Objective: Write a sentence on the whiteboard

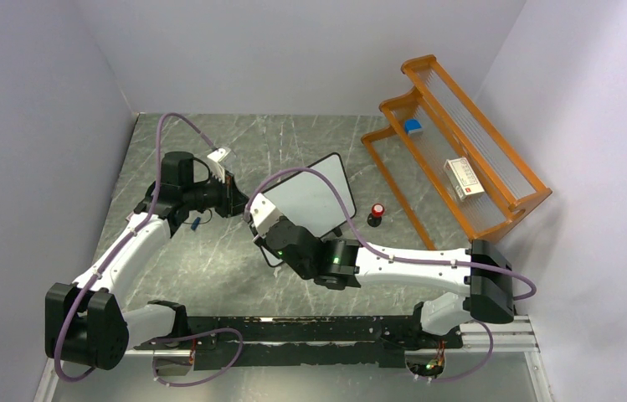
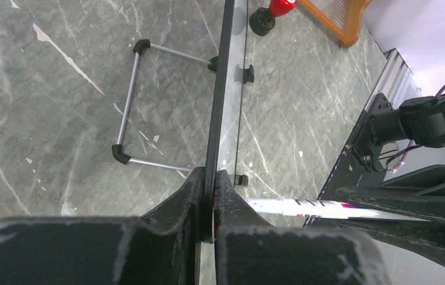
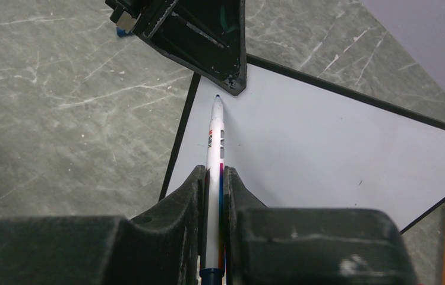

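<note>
Right jaws, closest to their wrist lens, pinch a white marker (image 3: 215, 133), its dark tip over the whiteboard (image 3: 327, 136) just inside the black frame's corner; contact cannot be told. Left jaws press together on that frame's edge; only their wrist view shows the board's wire stand (image 2: 126, 107) on the grey worktop (image 2: 41, 119). Open worktop lies left of the board. Overhead, the orange rack (image 1: 460, 146) holds a blue item (image 1: 413, 126) and a white box (image 1: 464, 178); a red-topped black piece (image 1: 376, 213) stands between rack and board.
</note>
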